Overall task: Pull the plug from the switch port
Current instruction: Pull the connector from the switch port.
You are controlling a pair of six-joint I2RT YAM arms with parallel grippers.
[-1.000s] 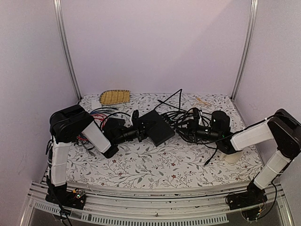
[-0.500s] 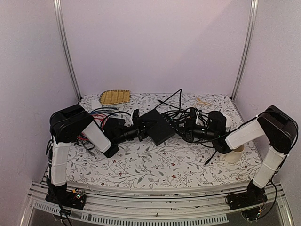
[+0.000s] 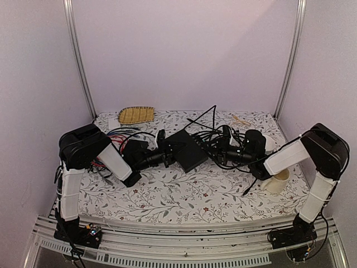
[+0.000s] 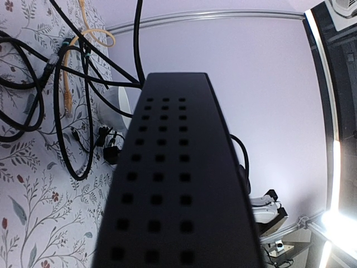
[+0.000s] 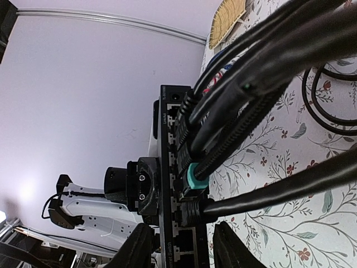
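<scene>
Hiding from sight: fingertips of the left gripper (image 3: 170, 152), black on black in the top view against the flat matte-black rectangular switch (image 3: 188, 149), and outside the left wrist view altogether.
Left tool: clamped on the switch's left end, judging by the black gripper head pressed to the box's far side in the right wrist view.
Right tool: right gripper (image 5: 184, 248) with fingers (image 5: 136, 248) apart, cropped by the bottom edge, either side of the socket edge, nothing pinched.
Switch location: held in the air over mid-table, above the white floral cloth (image 3: 184, 195), between the two arms, with tangled black cables (image 3: 215, 139) running off its right side.
Left wrist only: vented top of the box filling the frame; thin yellow cable (image 4: 68, 72) among the black ones.
Right wrist only: socket row with black plugs (image 5: 187, 139) seated; one teal-booted plug (image 5: 195, 176) close above the fingers.
Top only: straw-coloured woven mat (image 3: 136, 114) at the back; cream round roll or cup (image 3: 277, 181) by the right arm, hard to tell which.
Writing: small pale marks beside the sockets, too blurred to read.
</scene>
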